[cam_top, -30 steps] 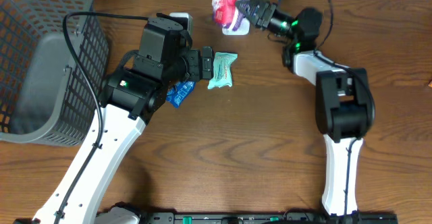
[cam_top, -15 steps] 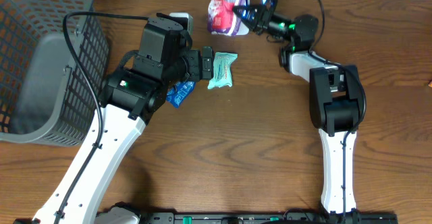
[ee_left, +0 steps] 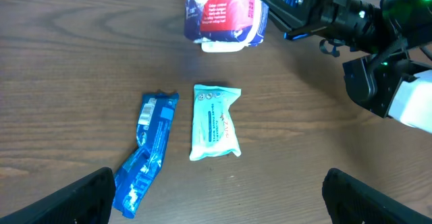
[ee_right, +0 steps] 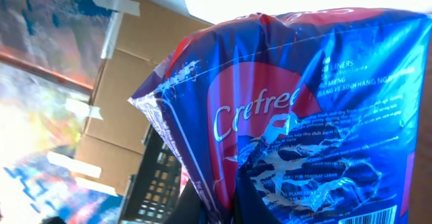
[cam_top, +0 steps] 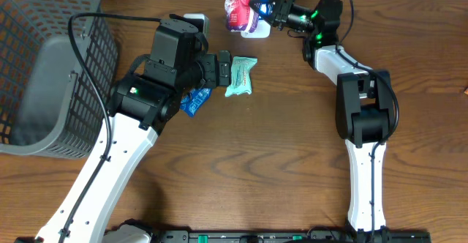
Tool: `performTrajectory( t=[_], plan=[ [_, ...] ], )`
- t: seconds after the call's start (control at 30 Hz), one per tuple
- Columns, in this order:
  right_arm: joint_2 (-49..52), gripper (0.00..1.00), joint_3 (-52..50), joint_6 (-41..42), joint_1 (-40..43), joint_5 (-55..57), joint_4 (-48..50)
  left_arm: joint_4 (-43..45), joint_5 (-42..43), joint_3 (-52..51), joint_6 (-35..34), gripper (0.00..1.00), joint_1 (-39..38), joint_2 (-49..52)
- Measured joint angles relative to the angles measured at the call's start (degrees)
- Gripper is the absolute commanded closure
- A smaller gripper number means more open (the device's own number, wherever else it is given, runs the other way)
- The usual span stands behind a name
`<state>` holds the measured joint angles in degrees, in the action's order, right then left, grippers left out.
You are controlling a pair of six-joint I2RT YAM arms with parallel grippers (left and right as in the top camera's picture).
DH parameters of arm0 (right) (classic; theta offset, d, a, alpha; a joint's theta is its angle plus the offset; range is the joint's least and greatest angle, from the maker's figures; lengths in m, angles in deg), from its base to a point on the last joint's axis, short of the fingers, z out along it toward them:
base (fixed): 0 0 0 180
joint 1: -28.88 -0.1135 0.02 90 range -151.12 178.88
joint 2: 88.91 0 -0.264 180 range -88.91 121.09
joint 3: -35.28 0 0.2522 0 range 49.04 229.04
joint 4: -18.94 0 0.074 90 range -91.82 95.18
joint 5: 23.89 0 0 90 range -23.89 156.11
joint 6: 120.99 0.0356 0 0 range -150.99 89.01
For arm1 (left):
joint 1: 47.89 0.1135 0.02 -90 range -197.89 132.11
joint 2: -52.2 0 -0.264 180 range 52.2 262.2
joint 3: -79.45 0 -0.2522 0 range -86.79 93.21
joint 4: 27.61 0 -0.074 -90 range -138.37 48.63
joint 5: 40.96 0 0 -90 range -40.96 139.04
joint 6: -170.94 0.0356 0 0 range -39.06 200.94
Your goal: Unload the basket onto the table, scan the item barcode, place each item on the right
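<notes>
Over the wooden table, the right hand pinches a glossy, crinkled, seemingly pillow-shaped plastic pack.

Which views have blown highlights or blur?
Right wrist: white strip clipped above the liner pack, its film glinting, cardboard boxes behind soft. Left wrist: even light, teal packet and blue packet sharp. Overhead: even, no hard glare on the table.

Glossy blue and red packet close up and tilted across most of the frame, wrinkled film, white "Crefree" lettering on a red patch, edge of a barcode at bottom right, taped cardboard boxes behind at left, black mesh basket lower left, white glare above
</notes>
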<state>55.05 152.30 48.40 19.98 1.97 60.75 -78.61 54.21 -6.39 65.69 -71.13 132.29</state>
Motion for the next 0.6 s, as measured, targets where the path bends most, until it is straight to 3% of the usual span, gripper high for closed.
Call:
performTrajectory(
  t=[0.27, 0.43, 0.6],
  plan=[
    [0.0, 0.99, 0.63, -2.43, 0.37, 0.04, 0.48, 0.0, 0.0, 0.0, 0.0, 0.02, 0.0, 0.0],
    [0.0, 0.99, 1.92, -1.44, 1.09, -1.31, 7.5, 0.0, 0.0, 0.0, -0.02, 0.02, 0.0, 0.0],
    [0.0, 0.99, 5.14, 0.22, 4.07, -3.61, 8.15, 0.0, 0.0, 0.0, -0.02, 0.02, 0.0, 0.0]
  ],
)
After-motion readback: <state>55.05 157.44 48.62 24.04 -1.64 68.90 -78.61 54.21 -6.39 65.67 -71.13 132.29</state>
